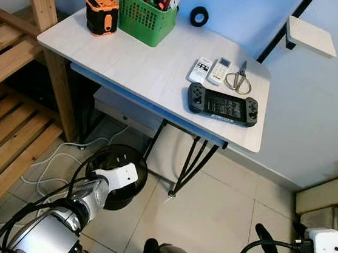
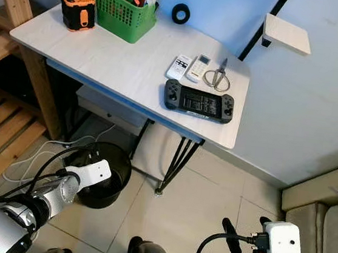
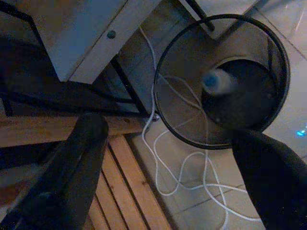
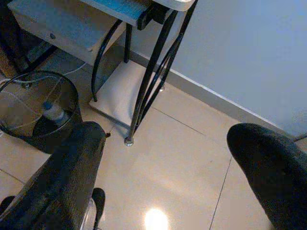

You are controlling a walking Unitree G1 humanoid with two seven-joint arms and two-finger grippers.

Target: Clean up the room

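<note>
Bottle (image 3: 217,82) — blurred, inside round black mesh bin (image 3: 177,122); left end effector (image 3: 177,167) spread wide above.

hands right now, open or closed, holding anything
Left hand: open, holding nothing, above the black mesh bin with a bottle in it.
Right hand: open, holding nothing, over the tiled floor.

Silver arms, white wrist housings, looping black cables, black claw fingers (image 4: 67,177).

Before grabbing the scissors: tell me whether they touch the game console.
Apart. The left eye view shows a strip of bare tabletop between the scissors and the game console in front of them.
</note>
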